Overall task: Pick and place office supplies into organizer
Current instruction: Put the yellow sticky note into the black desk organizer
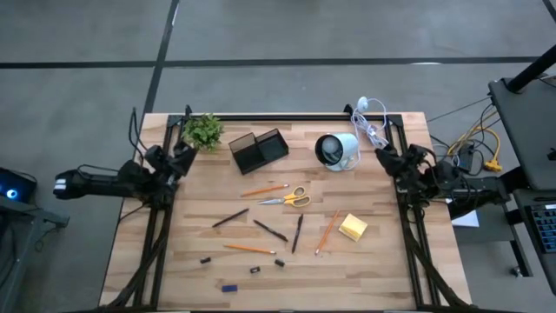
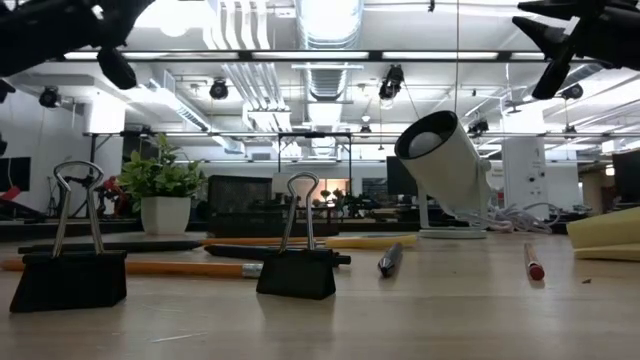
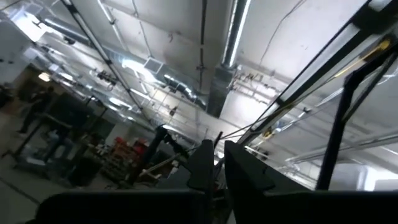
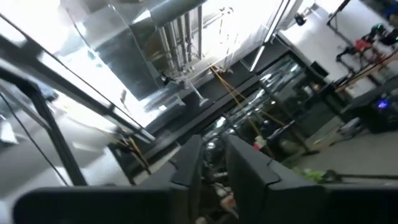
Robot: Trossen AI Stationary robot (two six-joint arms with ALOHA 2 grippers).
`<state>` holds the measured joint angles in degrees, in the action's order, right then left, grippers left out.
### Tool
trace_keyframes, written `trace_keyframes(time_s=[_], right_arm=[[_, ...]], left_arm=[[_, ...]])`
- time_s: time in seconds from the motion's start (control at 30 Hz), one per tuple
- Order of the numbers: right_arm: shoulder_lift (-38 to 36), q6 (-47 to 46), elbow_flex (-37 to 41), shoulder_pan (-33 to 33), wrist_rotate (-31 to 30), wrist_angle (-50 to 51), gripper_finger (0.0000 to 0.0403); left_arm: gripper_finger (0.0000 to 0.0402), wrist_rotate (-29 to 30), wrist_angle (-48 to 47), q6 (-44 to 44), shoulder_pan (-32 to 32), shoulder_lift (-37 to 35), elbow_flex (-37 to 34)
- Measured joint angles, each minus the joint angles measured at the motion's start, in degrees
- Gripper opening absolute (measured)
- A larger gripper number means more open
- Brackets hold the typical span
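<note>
1. Jaws on both grippers stand slightly parted and grasp nothing.
2. High view: the left gripper [image 1: 184, 156] is off the organizer's [image 1: 259, 149] left side, just past the plant [image 1: 202, 130]. Its arm is folded back along the table's [image 1: 156, 252] left edge.
3. The right gripper [image 1: 385, 159] is off the organizer's right side, beyond the white lamp. Its arm is folded in the same way over the right edge.
4. The organizer sits tilted at the back of the table, and no supplies can be seen in it.
5. The scissors [image 1: 288, 198] lie in front of the organizer, with one pencil [image 1: 264, 189] just beside them.
6. Three pens [image 1: 270, 230] and two more pencils [image 1: 249, 249] lie farther in front of it. The sticky block [image 1: 353, 227] is to its front right.
7. Small dark clips [image 1: 255, 269] and a blue bit [image 1: 229, 287] lie farthest from the organizer. A white cable [image 1: 372, 122] is coiled to its right, behind the white lamp.
8. Low view: two binder clips [image 2: 297, 265] stand nearest the camera. Both arms hang high in the upper corners, clear of the table.
9. Left wrist view: the fingers [image 3: 239, 171] aim up at ceiling ducts with a thin slit between them.
10. Right wrist view: the fingers [image 4: 249, 168] likewise tilt up towards ceiling structure, narrowly apart.
</note>
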<state>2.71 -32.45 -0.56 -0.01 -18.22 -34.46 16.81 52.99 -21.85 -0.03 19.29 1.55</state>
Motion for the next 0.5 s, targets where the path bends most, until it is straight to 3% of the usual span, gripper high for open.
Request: trace_keyframes(time_s=[0.27, 0.5], right_arm=[[0.79, 1.68, -2.25, 0.02, 1.57, -0.40, 0.0142], [3.42, 1.63, -9.23, 0.04, 8.60, 0.27, 0.0155]], left_arm=[[0.0123, 1.38, 2.80, -3.26, 0.02, 7.45, 5.59], [0.0146, -4.18, 3.64, -2.73, 0.01, 11.17, 12.98]])
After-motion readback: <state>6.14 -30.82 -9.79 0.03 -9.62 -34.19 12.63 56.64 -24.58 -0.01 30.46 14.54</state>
